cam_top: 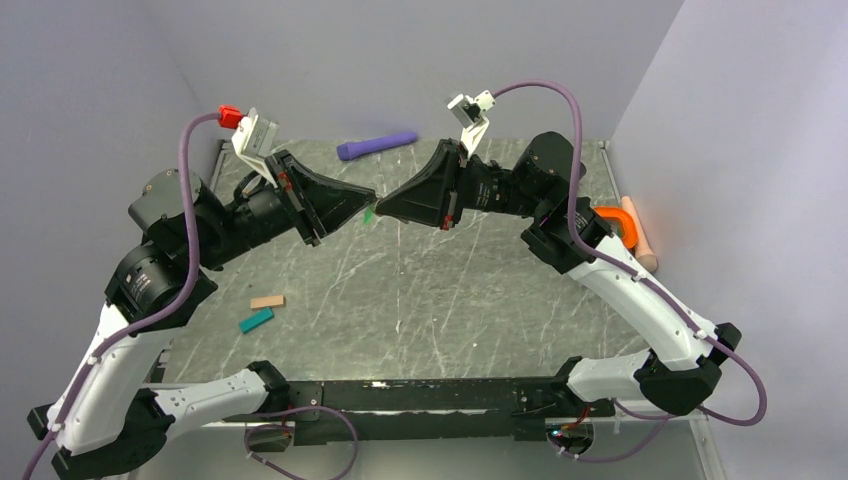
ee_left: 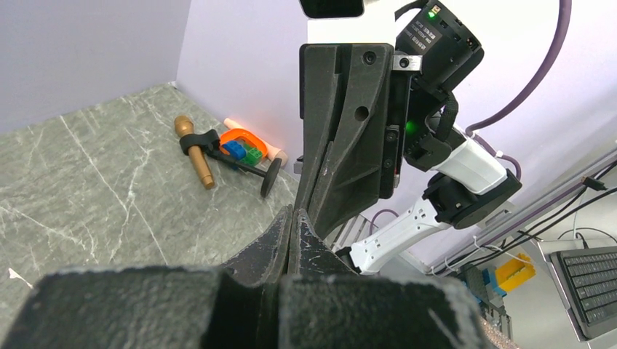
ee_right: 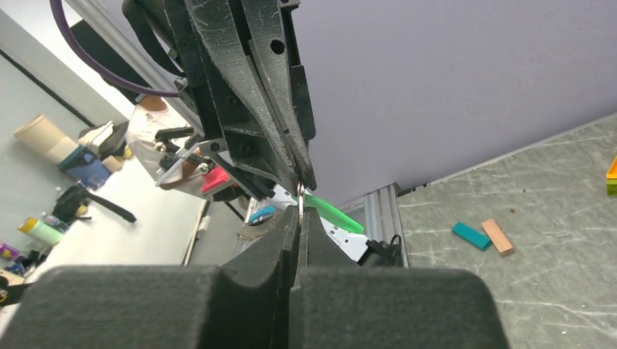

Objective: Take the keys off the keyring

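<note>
My two grippers meet tip to tip in the air above the middle of the table. The left gripper (cam_top: 368,200) is shut; in the left wrist view (ee_left: 291,212) its jaws are pressed together. The right gripper (cam_top: 383,208) is shut on a thin metal keyring (ee_right: 300,198), which stands edge-on between its tips (ee_right: 299,212). The ring's upper end reaches the left gripper's fingertips (ee_right: 305,178). The key, a small flat bright-green piece (ee_right: 331,213), hangs from the ring beside the right tips. It shows as a green speck in the top view (cam_top: 369,214).
A tan block (cam_top: 267,301) and a teal block (cam_top: 256,320) lie at the left front. A purple cylinder (cam_top: 376,146) lies at the back. An orange bowl (cam_top: 618,220) with blue and green blocks in it lies at the right edge, beside a wooden rod.
</note>
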